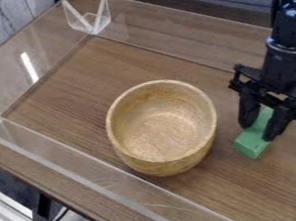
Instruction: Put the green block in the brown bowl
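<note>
The green block [256, 140] stands on the wooden table just right of the brown bowl [162, 126], its upper part hidden between the black fingers. My gripper [274, 125] points almost straight down over it and is shut on the block's upper part. The bowl is a round light-brown wooden one with nothing inside, sitting in the middle of the table and apart from the block.
Clear acrylic walls [60, 143] fence the table on the left and front. A clear plastic bracket [86, 17] stands at the back left corner. The robot arm [286, 26] rises at the right edge of the view.
</note>
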Available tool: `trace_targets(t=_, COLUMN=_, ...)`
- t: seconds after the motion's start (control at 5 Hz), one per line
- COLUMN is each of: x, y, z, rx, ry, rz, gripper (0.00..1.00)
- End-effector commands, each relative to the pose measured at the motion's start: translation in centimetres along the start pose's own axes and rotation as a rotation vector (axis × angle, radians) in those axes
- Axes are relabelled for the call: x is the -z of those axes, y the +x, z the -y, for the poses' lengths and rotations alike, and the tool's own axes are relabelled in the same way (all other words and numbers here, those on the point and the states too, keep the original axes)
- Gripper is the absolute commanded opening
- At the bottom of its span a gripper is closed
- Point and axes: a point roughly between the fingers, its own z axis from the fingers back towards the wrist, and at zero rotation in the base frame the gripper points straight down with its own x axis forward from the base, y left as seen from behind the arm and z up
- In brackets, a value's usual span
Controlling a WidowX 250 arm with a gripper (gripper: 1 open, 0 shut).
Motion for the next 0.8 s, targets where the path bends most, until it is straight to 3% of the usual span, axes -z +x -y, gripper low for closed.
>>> trace_targets(t=0.0, x=0.5, y=0.7, z=0.2, rx=0.028, ry=-0.004, rz=0.01, gripper=0.0)
trace_targets(t=0.6, x=1.8, y=0.9, z=0.2, rx=0.042, ry=-0.02, rz=-0.035, gripper=0.0)
